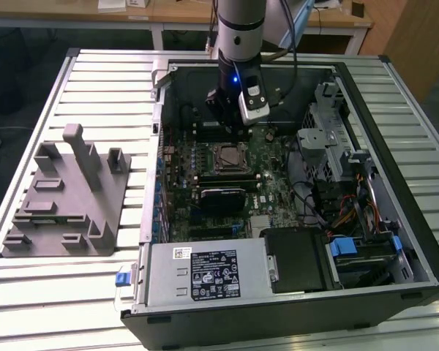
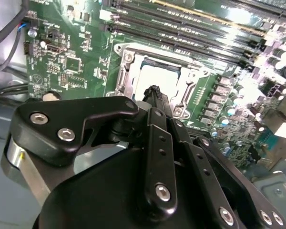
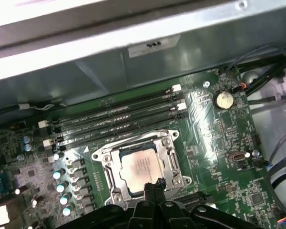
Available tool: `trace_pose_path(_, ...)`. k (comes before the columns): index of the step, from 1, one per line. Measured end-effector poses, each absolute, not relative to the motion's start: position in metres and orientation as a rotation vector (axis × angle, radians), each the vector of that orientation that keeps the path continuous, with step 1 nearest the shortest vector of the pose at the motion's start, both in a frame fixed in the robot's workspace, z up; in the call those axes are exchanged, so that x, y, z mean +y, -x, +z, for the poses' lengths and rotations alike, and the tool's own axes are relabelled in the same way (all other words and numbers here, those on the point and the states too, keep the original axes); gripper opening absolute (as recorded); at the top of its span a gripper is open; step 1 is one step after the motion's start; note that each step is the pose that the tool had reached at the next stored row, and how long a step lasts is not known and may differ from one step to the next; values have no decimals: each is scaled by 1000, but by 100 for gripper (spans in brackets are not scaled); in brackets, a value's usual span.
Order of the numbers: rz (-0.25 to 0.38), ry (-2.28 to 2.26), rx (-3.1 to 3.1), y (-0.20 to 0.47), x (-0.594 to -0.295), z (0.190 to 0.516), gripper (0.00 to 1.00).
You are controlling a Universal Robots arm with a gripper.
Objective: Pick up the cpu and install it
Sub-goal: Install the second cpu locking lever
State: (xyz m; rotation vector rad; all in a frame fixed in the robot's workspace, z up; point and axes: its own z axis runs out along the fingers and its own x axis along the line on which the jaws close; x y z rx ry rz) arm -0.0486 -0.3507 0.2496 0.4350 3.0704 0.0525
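The cpu (image 3: 142,168) is lying flat inside the socket (image 3: 141,167) on the motherboard (image 3: 214,138), its pale metal top facing up and its edges parallel with the metal frame around it — so, as far as I can judge, it is already placed in its seat. The gripper (image 3: 154,184) hangs just above the socket, over the chip, between the two banks of memory slots (image 3: 114,117); in both wrist views the fingertips (image 2: 154,91) look pressed together into one narrow dark tip, and nothing is held between them. I cannot tell if this tip touches the chip or only hovers close over it. In the exterior view the arm (image 1: 238,29) comes down into the open computer case (image 1: 395,146), and the grey plastic fixture (image 1: 66,197) stands well apart on the table (image 1: 110,80), toward the exterior view's left.
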Motion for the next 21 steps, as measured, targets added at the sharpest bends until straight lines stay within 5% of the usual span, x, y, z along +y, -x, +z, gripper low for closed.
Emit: trace_pose_path(21, 49, -438, 3090, 44, -378, 249, 11)
